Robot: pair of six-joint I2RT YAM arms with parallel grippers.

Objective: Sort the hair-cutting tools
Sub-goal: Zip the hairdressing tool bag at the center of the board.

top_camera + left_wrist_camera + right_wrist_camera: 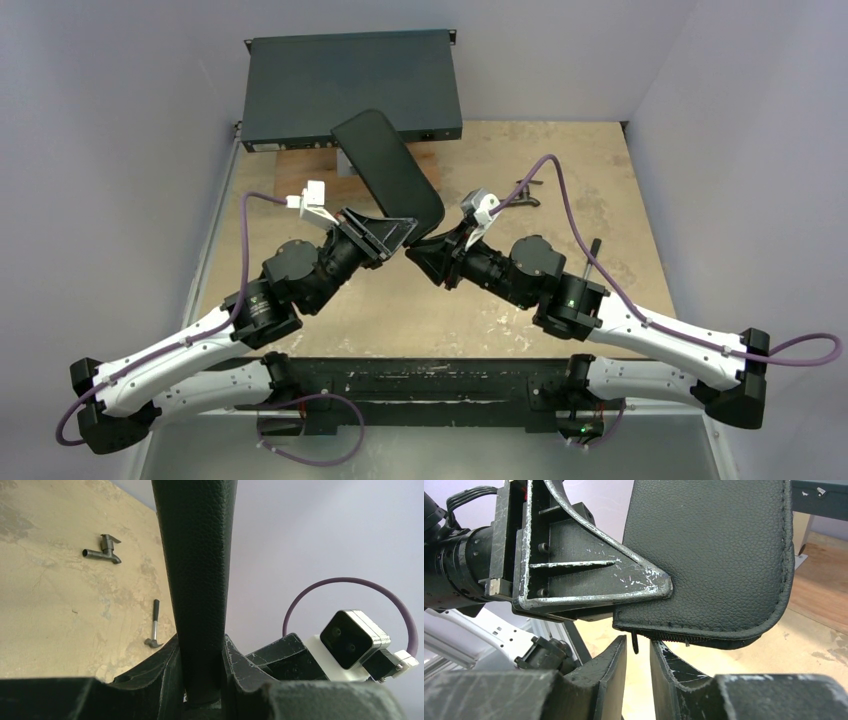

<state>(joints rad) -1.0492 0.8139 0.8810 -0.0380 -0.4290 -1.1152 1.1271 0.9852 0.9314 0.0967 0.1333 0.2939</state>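
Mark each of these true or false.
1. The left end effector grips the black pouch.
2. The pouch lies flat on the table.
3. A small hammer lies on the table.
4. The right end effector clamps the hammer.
1. True. The left end effector is closed on the pouch.
2. False. The pouch is held up off the table.
3. True. The hammer lies there untouched.
4. False. The right end effector holds nothing; its jaws stand apart just under the pouch's zipper edge.
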